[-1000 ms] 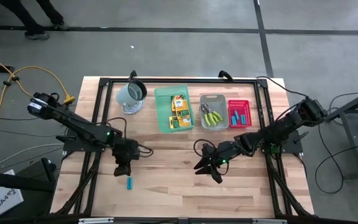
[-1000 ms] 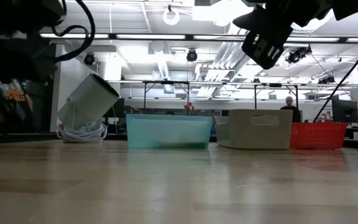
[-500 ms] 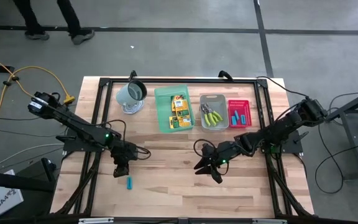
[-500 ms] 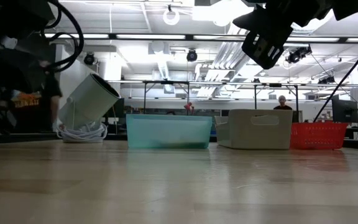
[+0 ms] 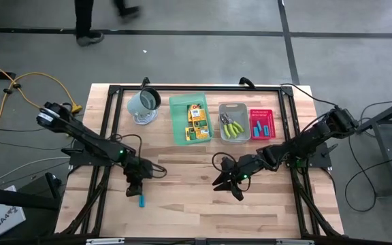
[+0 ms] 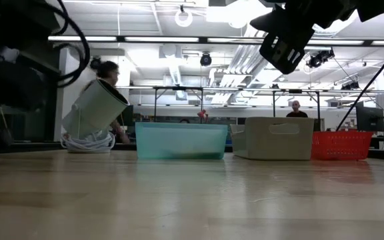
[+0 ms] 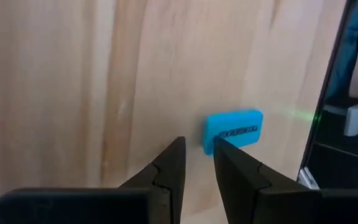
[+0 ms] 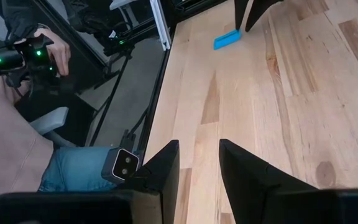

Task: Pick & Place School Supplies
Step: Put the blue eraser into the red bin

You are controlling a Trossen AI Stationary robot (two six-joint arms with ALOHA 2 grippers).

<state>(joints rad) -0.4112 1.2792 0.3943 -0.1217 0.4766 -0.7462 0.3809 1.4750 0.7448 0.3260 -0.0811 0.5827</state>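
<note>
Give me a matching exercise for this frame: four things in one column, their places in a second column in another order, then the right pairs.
Things:
1. yellow-orange boxes
2. plier-like tools
3. lone cyan-blue piece
4. large tilted cylinder

Places:
A. bare table, just ahead of the left gripper
B. green tray
C. table, left of the trays
D. grey tray

Pairs: 1-B, 2-D, 3-A, 4-C

Grey floor [image 5: 196, 61] with dark lines; ceiling lights [image 6: 179, 13], perhaps fluorescent.
</note>
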